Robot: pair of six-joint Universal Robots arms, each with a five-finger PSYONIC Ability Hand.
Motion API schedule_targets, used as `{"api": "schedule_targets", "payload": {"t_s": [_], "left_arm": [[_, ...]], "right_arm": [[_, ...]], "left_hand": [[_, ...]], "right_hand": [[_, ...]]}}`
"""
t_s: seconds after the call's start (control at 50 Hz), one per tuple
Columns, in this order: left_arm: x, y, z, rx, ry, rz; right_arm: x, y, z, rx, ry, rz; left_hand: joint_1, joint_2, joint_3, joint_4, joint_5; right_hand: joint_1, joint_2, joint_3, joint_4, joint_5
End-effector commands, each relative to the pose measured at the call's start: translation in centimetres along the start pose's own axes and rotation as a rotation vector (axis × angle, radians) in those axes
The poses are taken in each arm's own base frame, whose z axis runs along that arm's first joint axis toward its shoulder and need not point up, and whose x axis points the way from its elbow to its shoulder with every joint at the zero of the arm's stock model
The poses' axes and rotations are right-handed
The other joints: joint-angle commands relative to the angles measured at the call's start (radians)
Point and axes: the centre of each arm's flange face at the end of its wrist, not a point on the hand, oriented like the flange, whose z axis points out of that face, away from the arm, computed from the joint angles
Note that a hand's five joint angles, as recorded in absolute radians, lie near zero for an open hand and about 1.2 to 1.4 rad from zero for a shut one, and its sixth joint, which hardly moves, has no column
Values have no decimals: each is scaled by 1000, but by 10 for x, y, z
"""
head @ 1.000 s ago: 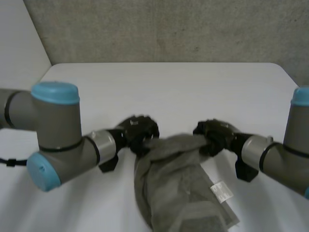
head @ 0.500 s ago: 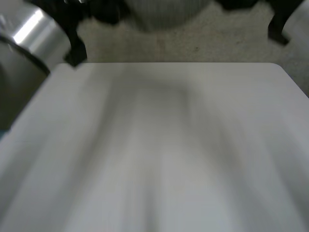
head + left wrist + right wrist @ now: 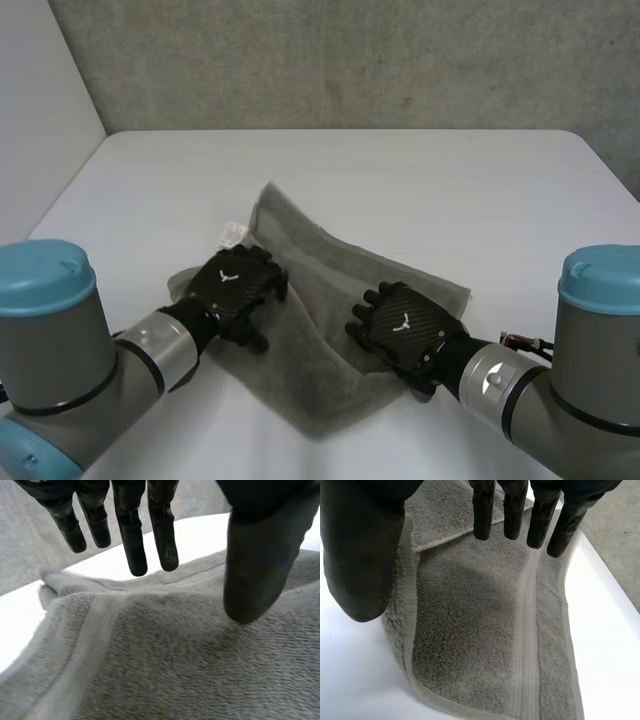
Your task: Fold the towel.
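Towel spans the bench, long axis upper-left to lower-right; left hand and right hand hover just over it, fingers straight.

Nothing legible: white tag on the towel too small to read; wordless white emblem on left hand and right hand.

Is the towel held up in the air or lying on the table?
Lying on the table. The towel lies rumpled on it; the left hand and right hand are open over it.
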Motion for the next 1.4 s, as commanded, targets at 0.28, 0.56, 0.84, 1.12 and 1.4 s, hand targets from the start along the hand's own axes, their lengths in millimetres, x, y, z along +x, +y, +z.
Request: {"api": "schedule_targets", "payload": {"t_s": [0.28,0.56,0.84,1.12,1.4], "left_arm": [[-22,-39,6,96,-38,37],[-24,-23,39,-44,142,128],[-33,-10,65,-133,171,218],[-34,-2,65,-175,159,268],[-35,-13,50,-166,136,273]], "right_arm": [[28,4,-7,-22,91,264],[16,24,-17,-51,-17,525],[7,26,-17,-57,-55,535],[7,29,-17,-63,-55,542],[7,31,-17,-66,-51,545]], "left_hand": [[-147,-153,-57,-66,-123],[-233,-238,-57,-66,-209],[-101,-106,-57,-66,-77],[207,201,-57,-66,231],[701,695,-57,-66,725]], "right_hand": [[-35,-19,-52,-76,26],[-9,7,-52,-76,53],[14,31,-52,-76,76],[260,277,-52,-76,322],[378,395,-52,-76,440]]}}
